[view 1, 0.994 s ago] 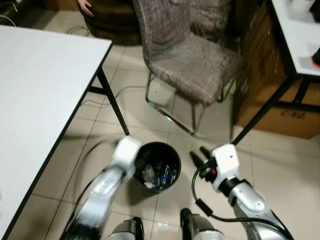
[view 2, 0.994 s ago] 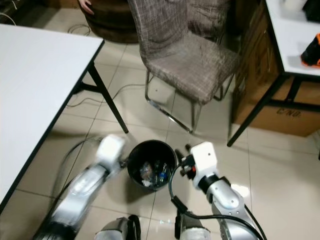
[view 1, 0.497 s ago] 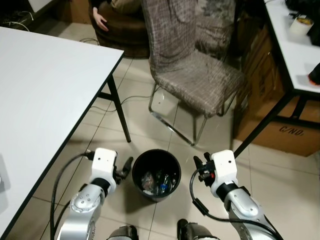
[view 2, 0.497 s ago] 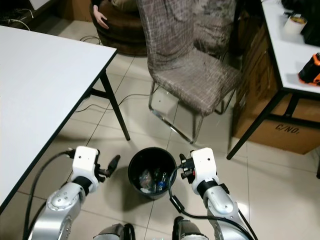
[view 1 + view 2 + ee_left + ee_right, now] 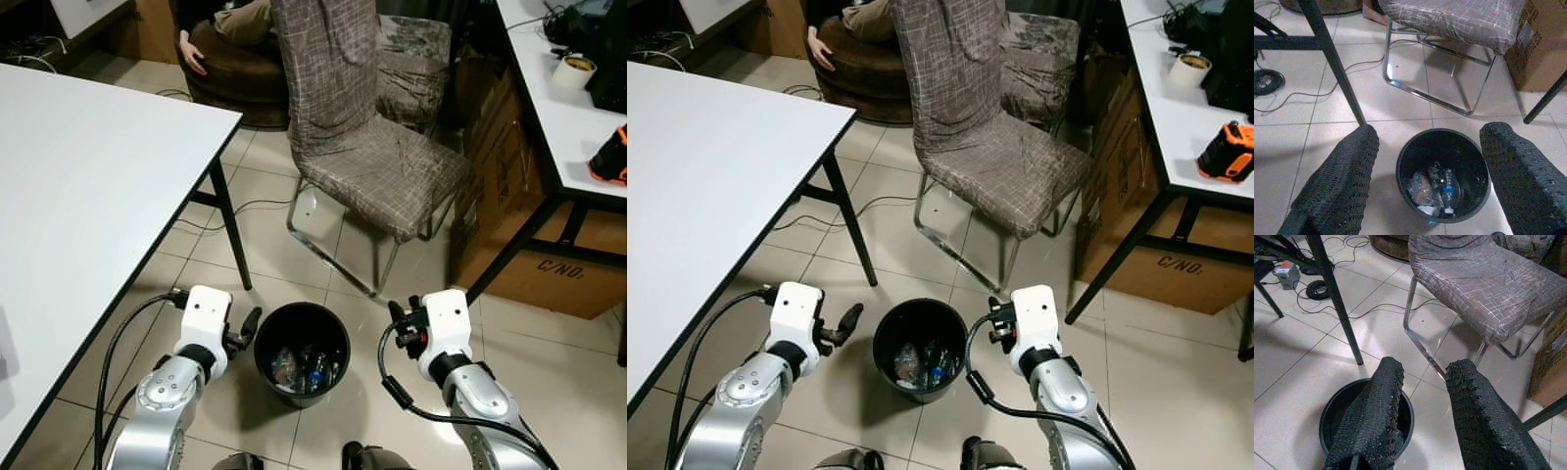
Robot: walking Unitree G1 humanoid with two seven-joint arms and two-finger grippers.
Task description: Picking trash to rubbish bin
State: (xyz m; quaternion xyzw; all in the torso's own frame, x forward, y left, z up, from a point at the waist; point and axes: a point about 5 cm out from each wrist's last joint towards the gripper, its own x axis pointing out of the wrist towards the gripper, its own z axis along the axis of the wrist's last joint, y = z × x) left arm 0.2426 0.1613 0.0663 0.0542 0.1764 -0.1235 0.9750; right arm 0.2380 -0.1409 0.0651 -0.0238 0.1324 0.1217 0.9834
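Bins: one black rubbish bin (image 5: 303, 352) on the tiled floor, between both tools | Left tool (image 5: 1425, 176): fingers spread, empty | Right tool (image 5: 1422, 416): fingers parted, empty | Left wrist view: bottles and wrappers (image 5: 1432, 188) inside bin | Head views: two chairs (image 5: 372, 147), two white surfaces (image 5: 78, 196).

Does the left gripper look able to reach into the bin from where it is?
Probably yes. The left gripper sits beside the bin, its fingers open, and nothing stands between them.
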